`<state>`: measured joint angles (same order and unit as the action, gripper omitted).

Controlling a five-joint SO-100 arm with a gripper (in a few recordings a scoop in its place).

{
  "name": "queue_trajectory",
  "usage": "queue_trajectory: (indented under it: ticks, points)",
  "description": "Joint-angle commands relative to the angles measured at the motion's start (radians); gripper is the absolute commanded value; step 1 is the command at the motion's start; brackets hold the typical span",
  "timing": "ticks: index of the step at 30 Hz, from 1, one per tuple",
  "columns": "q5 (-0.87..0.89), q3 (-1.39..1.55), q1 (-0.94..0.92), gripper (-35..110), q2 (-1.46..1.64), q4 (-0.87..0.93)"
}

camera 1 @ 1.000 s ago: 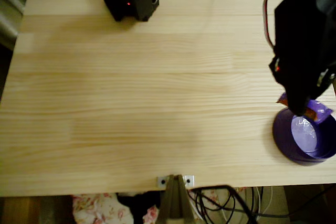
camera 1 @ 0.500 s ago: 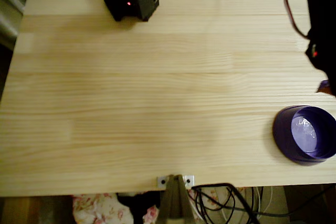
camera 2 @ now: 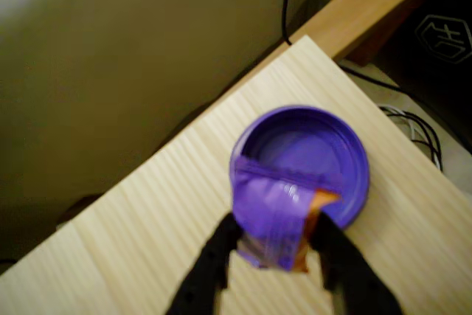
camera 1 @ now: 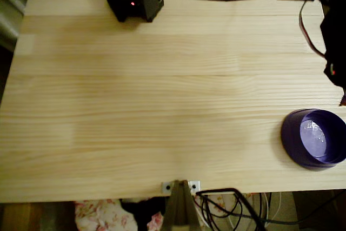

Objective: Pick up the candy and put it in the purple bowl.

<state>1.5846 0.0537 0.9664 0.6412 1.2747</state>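
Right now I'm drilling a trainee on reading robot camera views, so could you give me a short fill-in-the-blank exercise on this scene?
1. In the wrist view, the gripper is shut on the ____.
2. The purple bowl sits near the ____ edge of the table in the overhead view.
3. The inside of the purple bowl is ____ of objects.
4. The candy wrapper is mostly ____ with orange print.

Missing words: candy; right; empty; purple

pale wood table [camera 1: 135, 96], olive wall [camera 2: 110, 57]
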Motion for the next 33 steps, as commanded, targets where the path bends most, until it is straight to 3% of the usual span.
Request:
queue_trajectory:
  ticks: [1,33]
  points:
    - [0.021,-0.147,0.018,0,0.034,-0.061]
    - [0.086,-0.256,-0.038,8,-0.112,-0.210]
